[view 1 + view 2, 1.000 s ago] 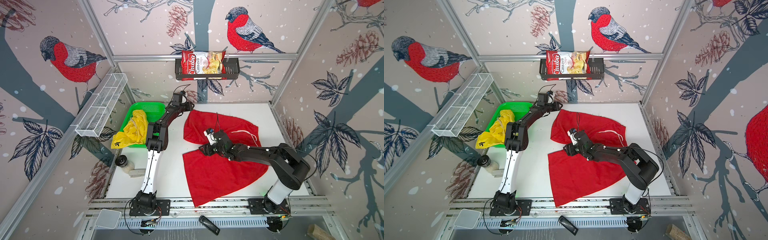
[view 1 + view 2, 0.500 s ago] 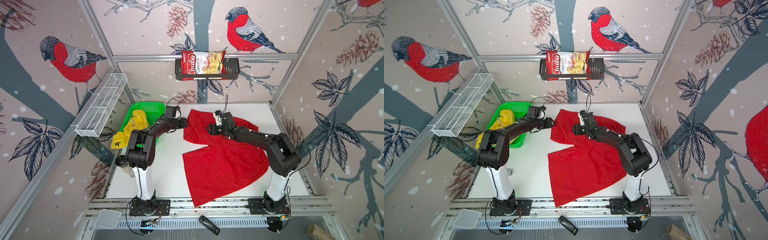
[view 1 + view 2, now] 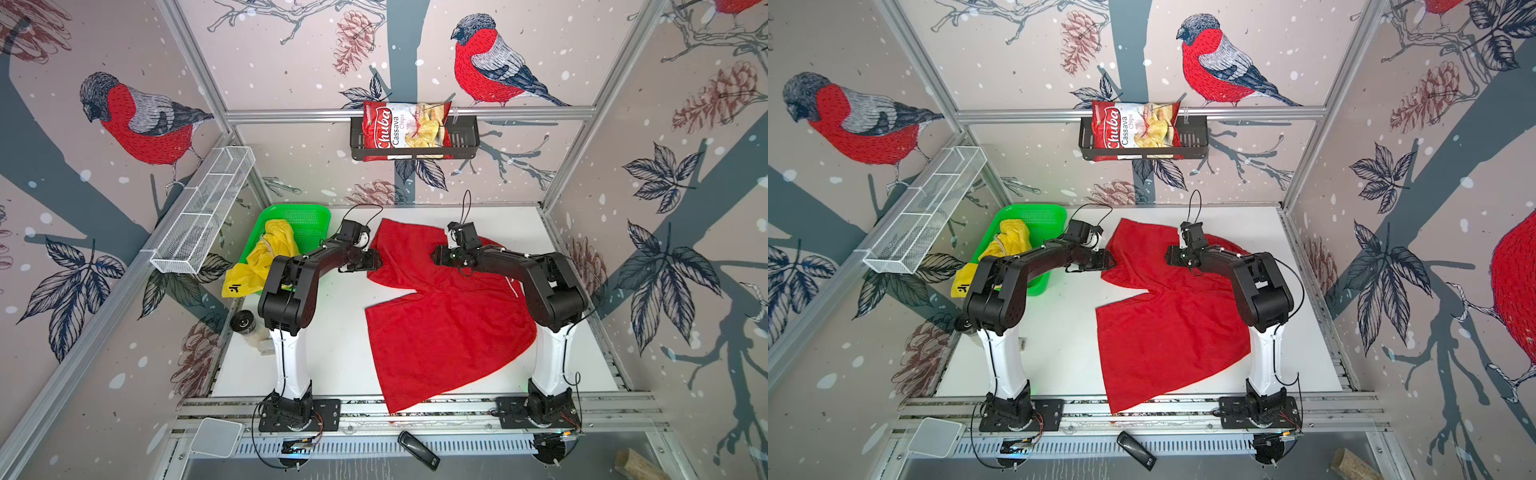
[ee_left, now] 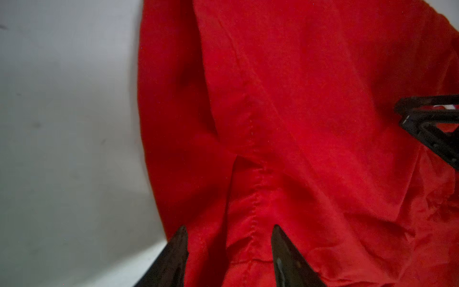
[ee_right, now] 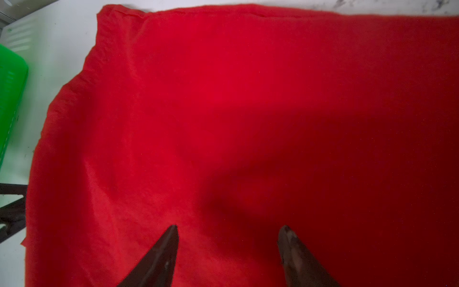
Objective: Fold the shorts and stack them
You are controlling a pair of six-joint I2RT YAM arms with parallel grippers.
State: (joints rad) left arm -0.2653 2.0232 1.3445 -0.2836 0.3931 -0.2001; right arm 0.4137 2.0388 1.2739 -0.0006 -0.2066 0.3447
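red shorts (image 3: 440,324) (image 3: 1167,332) lie spread on the white table (image 3: 332,332) between the two arms. near corner overhangs the front rail; far part lies rumpled towards the back wall.

left gripper (image 3: 372,259) (image 3: 1106,262) sits low at the left edge of the far part of the red cloth. left wrist view: left gripper (image 4: 228,228) has its fingers (image 4: 181,238) spread apart, with a puckered seam of the red shorts (image 4: 298,99) running between the tips. no cloth is seen clamped. bare table shows beside the cloth edge.

right gripper (image 3: 436,254) (image 3: 1169,254) is over the far part of the red cloth, facing the left gripper, the two well apart. right wrist view: right gripper (image 5: 231,227) has its fingers (image 5: 171,238) parted over smooth red shorts (image 5: 248,99), nothing between them. whether the tips touch the cloth cannot be told.

yellow shorts (image 3: 266,257) (image 3: 1000,245) lie bunched in the green basket (image 3: 307,216) (image 3: 1038,212) at the table's far left. one end hangs over the basket's near rim, black mark (image 3: 235,287) facing up. neither gripper touches them. basket edge also shows in the right wrist view (image 5: 10,99).
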